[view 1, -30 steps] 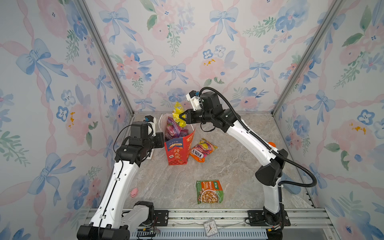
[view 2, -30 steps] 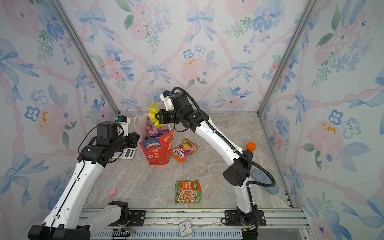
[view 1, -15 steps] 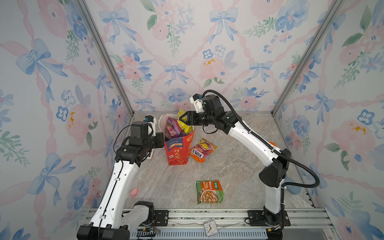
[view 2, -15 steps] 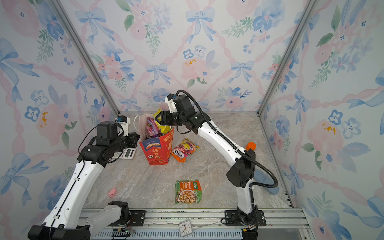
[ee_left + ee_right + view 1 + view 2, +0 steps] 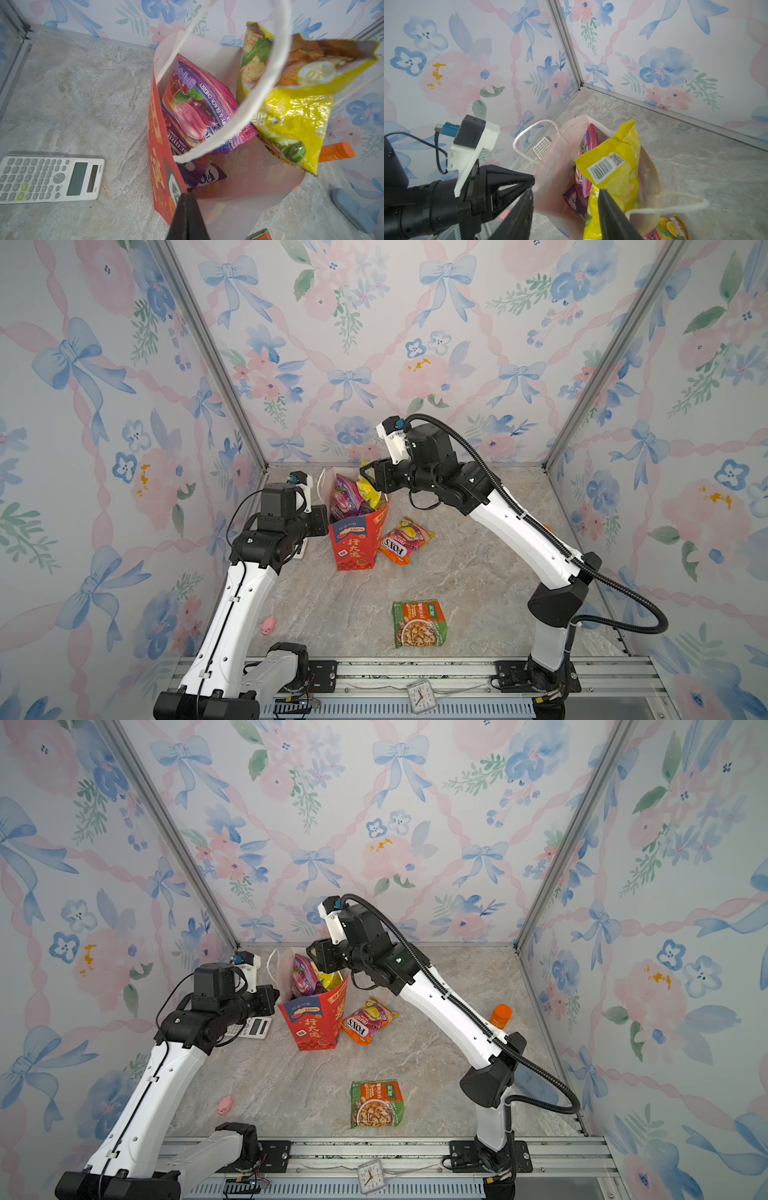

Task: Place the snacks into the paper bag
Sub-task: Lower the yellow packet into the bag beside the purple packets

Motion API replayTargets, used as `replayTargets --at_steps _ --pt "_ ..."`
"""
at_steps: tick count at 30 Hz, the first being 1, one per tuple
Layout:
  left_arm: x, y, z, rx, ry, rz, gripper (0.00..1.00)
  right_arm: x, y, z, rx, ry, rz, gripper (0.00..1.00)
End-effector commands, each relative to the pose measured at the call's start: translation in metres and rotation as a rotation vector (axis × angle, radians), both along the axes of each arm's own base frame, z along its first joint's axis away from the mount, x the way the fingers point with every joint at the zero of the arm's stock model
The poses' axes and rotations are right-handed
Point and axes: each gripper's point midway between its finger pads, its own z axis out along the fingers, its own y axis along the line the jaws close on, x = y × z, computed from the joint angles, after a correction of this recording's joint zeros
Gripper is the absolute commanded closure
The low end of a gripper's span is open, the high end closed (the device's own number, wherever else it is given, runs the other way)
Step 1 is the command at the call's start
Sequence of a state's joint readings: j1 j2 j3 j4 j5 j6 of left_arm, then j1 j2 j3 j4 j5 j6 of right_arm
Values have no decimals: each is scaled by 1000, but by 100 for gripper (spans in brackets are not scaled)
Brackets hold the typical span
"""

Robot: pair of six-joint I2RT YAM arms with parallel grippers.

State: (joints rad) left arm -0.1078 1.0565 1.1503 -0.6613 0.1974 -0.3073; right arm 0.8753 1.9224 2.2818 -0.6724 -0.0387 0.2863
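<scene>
The red paper bag (image 5: 357, 541) (image 5: 316, 1025) stands upright at the back left, and my left gripper (image 5: 187, 200) (image 5: 326, 522) is shut on its rim. Inside it sit a purple snack packet (image 5: 197, 108) (image 5: 343, 499) and a yellow snack packet (image 5: 610, 166) (image 5: 291, 108) that sticks out of the top. My right gripper (image 5: 564, 191) (image 5: 368, 481) hangs open just over the bag's mouth, holding nothing, with the yellow packet beside one finger. An orange FOX'S packet (image 5: 405, 541) (image 5: 368, 1021) lies right of the bag. A green packet (image 5: 419, 623) (image 5: 376, 1103) lies near the front.
A white calculator (image 5: 49, 178) (image 5: 255, 1027) lies left of the bag under my left arm. An orange bottle (image 5: 500, 1016) (image 5: 336, 152) stands behind my right arm. A pink toy (image 5: 269, 624) lies front left. A small clock (image 5: 420, 696) rests on the front rail.
My right gripper opened and let go of the yellow packet, which dropped into the bag. The gripper then drew back a little to the right. The left arm held still.
</scene>
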Motion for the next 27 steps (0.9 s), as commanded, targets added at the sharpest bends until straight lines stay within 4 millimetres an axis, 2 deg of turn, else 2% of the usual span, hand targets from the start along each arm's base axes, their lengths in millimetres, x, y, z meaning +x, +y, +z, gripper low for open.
replayTargets --at_steps 1,11,17,21,24,27 --pt "-2 2 8 14 -27 -6 95 5 -4 -25 -188 -57 -33 51" --pt "-2 2 8 15 -27 -8 95 20 3 -60 -309 -68 -62 59" --pt "-2 2 6 16 -22 -7 95 40 4 -91 -352 -27 -85 60" --pt "-2 3 5 18 -21 -5 95 47 6 -109 -370 15 -82 60" --pt "-3 3 5 19 -22 -6 95 47 8 -115 -378 35 -73 61" --pt "-2 3 5 18 -20 -7 95 45 7 -112 -370 36 -70 61"
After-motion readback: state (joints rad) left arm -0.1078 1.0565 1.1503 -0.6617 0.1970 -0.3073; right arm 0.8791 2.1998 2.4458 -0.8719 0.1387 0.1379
